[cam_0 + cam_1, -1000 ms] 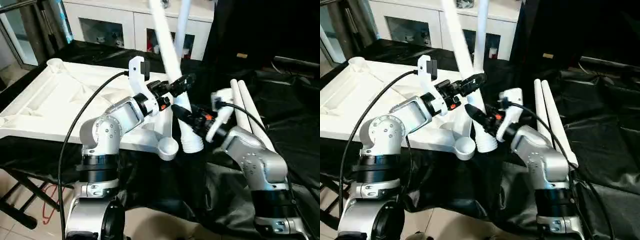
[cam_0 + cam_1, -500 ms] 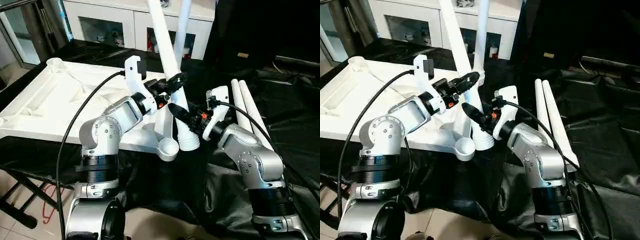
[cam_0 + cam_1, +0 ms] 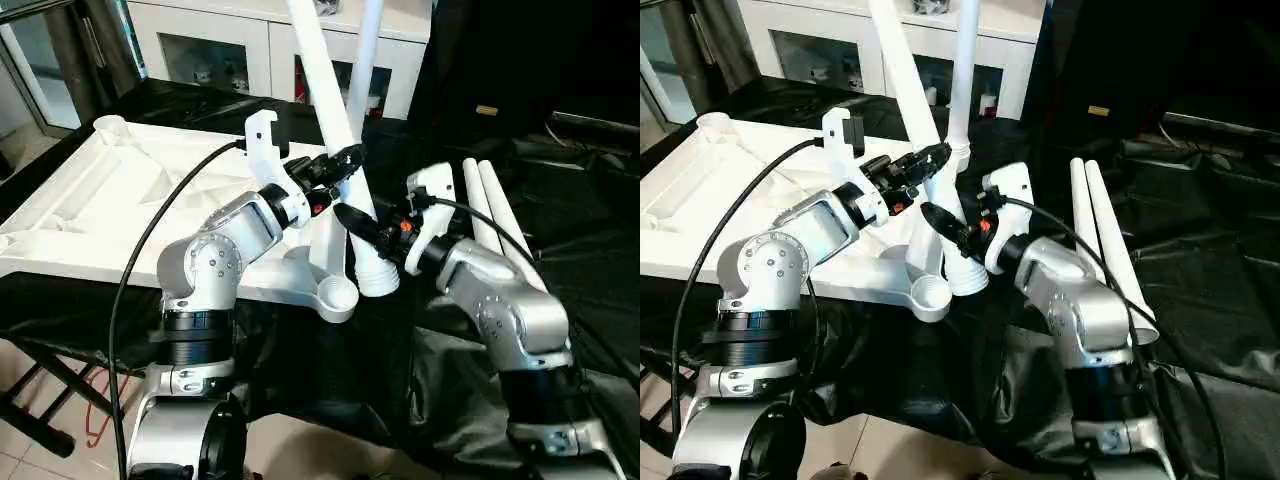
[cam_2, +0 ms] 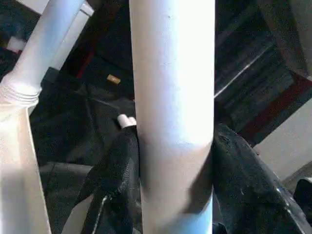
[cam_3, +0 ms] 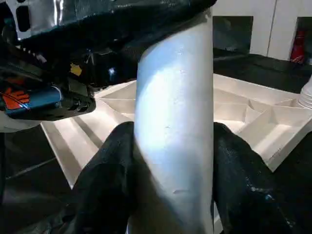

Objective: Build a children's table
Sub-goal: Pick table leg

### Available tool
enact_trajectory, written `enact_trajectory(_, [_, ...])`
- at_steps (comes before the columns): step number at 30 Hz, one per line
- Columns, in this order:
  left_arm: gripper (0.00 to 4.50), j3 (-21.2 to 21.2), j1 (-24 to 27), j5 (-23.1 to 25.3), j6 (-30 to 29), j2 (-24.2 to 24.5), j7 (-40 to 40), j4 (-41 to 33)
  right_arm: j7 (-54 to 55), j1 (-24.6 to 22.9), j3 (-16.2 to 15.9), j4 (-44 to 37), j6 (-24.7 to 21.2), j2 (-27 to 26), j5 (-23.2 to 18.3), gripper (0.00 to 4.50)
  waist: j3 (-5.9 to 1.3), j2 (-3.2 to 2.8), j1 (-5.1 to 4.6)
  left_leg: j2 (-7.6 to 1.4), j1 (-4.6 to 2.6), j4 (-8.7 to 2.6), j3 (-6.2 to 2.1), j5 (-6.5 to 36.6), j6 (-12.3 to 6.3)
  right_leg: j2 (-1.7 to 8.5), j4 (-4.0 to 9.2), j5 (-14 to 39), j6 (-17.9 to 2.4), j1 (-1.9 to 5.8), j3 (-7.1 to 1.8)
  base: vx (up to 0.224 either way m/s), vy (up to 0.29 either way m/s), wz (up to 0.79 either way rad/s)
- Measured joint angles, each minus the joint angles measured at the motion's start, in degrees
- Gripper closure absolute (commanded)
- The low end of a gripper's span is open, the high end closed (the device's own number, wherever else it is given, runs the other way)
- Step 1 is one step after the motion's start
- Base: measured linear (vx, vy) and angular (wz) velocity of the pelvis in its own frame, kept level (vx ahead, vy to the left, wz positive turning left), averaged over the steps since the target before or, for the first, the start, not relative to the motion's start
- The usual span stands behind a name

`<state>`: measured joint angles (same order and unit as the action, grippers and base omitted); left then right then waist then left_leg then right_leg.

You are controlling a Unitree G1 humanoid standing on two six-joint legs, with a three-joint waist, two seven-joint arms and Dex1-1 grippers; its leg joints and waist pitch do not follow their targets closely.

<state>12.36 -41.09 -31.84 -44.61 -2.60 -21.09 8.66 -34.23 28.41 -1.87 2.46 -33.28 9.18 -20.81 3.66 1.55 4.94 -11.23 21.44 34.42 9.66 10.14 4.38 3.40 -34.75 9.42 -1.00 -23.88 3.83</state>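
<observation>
Leg (image 3: 330, 110) — tilted | left tool (image 3: 345, 163) above, right tool (image 3: 355, 222) below, both clamping

tabletop (image 3: 110, 200): white plastic, smooth with a slight sheen, ribbed underside facing up
held leg (image 3: 335, 140): white plastic tube, smooth, softly glossy; ridged rings at its thick end
2 loose legs (image 3: 495, 225): same smooth white plastic
left claw (image 3: 345, 160): black fingers, matt, rubbery look
right claw (image 3: 352, 222): black fingers, matt
forearms (image 3: 245, 225): silver metal, satin finish, with white plastic brackets
cover sheet (image 3: 590, 260): black, thin, creased, faintly shiny like plastic film
cabinet (image 3: 240, 45): white painted panels, glossy glass fronts
cable (image 3: 150, 250): black, smooth rubber
</observation>
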Motion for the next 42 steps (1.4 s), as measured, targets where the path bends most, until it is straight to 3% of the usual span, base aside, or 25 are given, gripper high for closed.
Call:
enact_trajectory(2, [2.66,-0.55,-0.17,0.00,0.18,1.42,-1.46,0.20,-1.43,0.69,-0.01,0.19,-1.15,0.59,-1.02,1.64,0.00,0.00,-0.01,0.00,-0.02,0.00,0.00,0.00,0.00,0.00,-0.02,0.00,-0.01,0.00,0.00,0.000,0.000,0.00])
enact_trajectory(5, [2.66,-2.12,-0.81,-0.03,0.18,3.99,-5.81,1.30,-4.46,2.08,-0.27,0.78,-3.06,2.86,-2.30,1.52,0.00,0.01,0.05,0.00,-0.02,0.00,0.00,0.00,0.00,0.00,-0.03,0.00,-0.01,0.01,0.00,0.000,0.000,0.00])
enact_trajectory(14, [2.66,-7.85,-1.57,-2.32,0.06,11.34,-23.20,1.46,-19.86,0.53,-0.43,-0.82,-11.40,11.05,-11.08,1.52,0.01,0.02,0.33,-0.02,-0.02,0.01,0.03,0.00,-0.01,0.01,-0.04,-0.17,-0.30,0.07,-0.02,0.000,0.000,0.00])
enact_trajectory(20, [2.66,-10.31,-1.31,-5.51,-0.03,13.23,-33.16,-1.84,-25.27,-0.71,-4.31,-2.41,-12.36,12.45,-12.65,1.52,0.01,0.02,0.23,-0.04,-0.10,0.02,0.06,-0.01,0.00,0.01,-0.11,-0.18,-0.32,0.10,-0.02,0.000,0.000,0.00])
enact_trajectory(33, [2.66,-9.87,-1.31,-6.73,0.28,13.72,-33.66,-1.04,-23.59,-1.19,-6.57,-2.28,-10.93,12.21,-10.54,2.44,0.02,0.04,0.24,-0.04,-0.20,0.04,0.03,-0.05,0.07,0.02,-0.15,-0.04,-0.07,0.22,0.00,0.000,0.000,0.00])
enact_trajectory(35, [1.96,-9.88,-1.32,-6.55,0.75,13.79,-33.01,-0.93,-22.99,-1.17,-6.52,-1.87,-10.00,11.48,-10.47,2.45,0.02,0.04,0.24,-0.04,-0.19,0.04,0.02,-0.05,0.07,0.01,-0.15,-0.04,-0.07,0.21,0.00,0.000,0.000,0.00])
enact_trajectory(38, [1.84,-9.62,-1.50,-5.95,1.30,13.02,-30.64,-0.46,-20.35,-1.17,-5.97,-0.89,-8.96,10.41,-9.29,2.49,0.01,0.05,0.22,-0.05,-0.18,0.04,0.03,-0.05,0.07,0.01,-0.16,-0.05,-0.07,0.21,0.00,0.000,0.000,0.00])
enact_trajectory(39, [1.55,-9.28,-1.58,-5.61,1.55,12.79,-29.67,-0.03,-19.25,-1.14,-5.63,-0.40,-8.41,9.70,-8.69,2.50,0.01,0.05,0.21,-0.05,-0.16,0.03,0.03,-0.05,0.07,0.01,-0.16,-0.05,-0.07,0.19,0.00,0.000,0.000,0.00])
enact_trajectory(42, [1.45,-9.40,-2.05,0.36,5.77,11.53,-20.79,0.61,-10.14,-0.08,-4.31,2.85,-5.16,5.85,-4.68,2.50,0.01,0.05,0.13,-0.07,-0.13,0.03,0.02,-0.08,0.12,0.01,-0.18,-0.05,-0.08,0.15,0.01,0.000,0.000,0.00])
